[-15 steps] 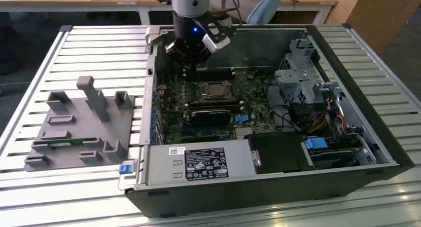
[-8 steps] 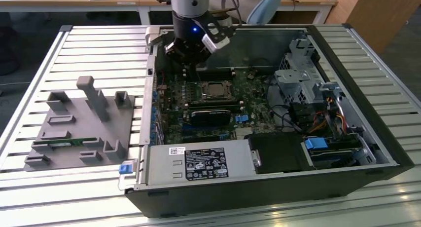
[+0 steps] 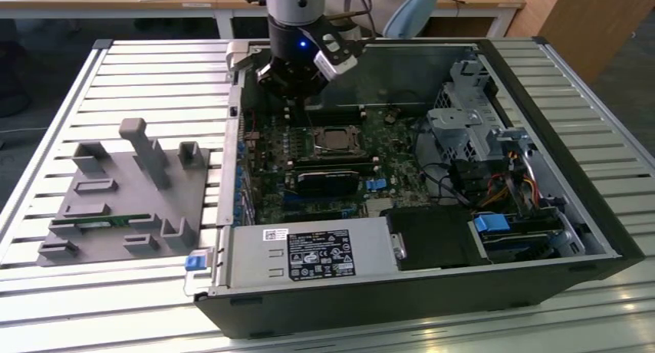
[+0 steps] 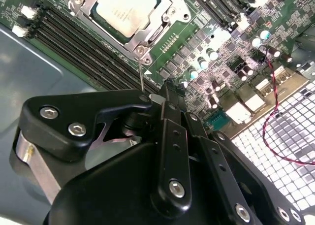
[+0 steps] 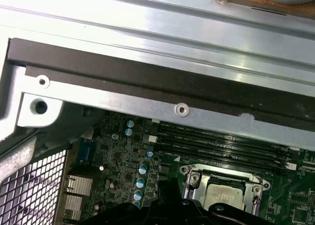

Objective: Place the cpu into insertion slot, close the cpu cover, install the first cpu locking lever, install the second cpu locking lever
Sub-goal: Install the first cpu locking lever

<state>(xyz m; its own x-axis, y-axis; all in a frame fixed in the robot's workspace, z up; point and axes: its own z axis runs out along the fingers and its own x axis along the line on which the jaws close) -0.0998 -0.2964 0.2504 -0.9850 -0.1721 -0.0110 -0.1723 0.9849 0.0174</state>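
Thin locking lever [image 4: 141, 76] stands raised beside flat-lying cpu [image 4: 125, 11]

exterior view: stood high and far, looked steeply down on the whole computer case [image 3: 409, 303] and slatted table [image 3: 153, 77] | second wrist view: close, looked past gripper [image 4: 155, 94] onto motherboard [image 4: 221, 43] | first wrist view: close, faced case wall [image 5: 147, 33] | both wrist views shared cpu [image 4: 125, 11] [image 5: 224, 193], memory slots [image 4: 74, 38] [image 5: 221, 139]
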